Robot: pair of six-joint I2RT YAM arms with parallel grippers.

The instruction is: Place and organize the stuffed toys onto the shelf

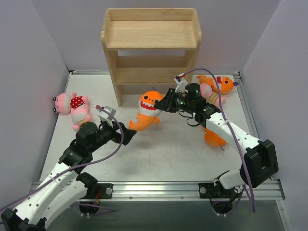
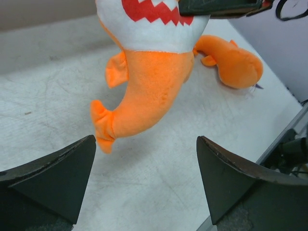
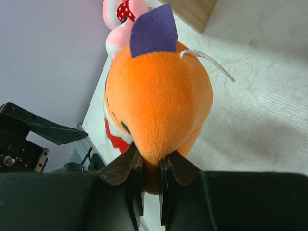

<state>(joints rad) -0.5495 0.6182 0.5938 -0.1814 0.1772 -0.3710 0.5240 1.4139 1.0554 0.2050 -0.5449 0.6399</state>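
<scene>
Two grippers face one toy. Nearest, left gripper (image 1: 129,134) has its fingers spread wide and holds nothing. It points at the tail of the held orange fish (image 1: 147,111), probably moving in to grab it. On the near right a loose orange fish (image 1: 214,138) lies on the table (image 1: 168,159), partly under the right forearm. Right gripper (image 3: 149,163) is pinched almost closed on the side of the held fish's head, so the body hangs down. The tail hangs well clear of the table.

Polka-dot doll (image 1: 73,107) lies by the left wall. Striped doll (image 1: 208,92) and far orange fish (image 1: 220,83) crowd the back right corner beside the shelf's side panel.

Shelf (image 1: 151,36) stands against the back wall, and no toy shows on it. Its lower tiers open toward the arms. The top has a raised rim to lift over. Bare table runs between the held fish and the shelf front.
</scene>
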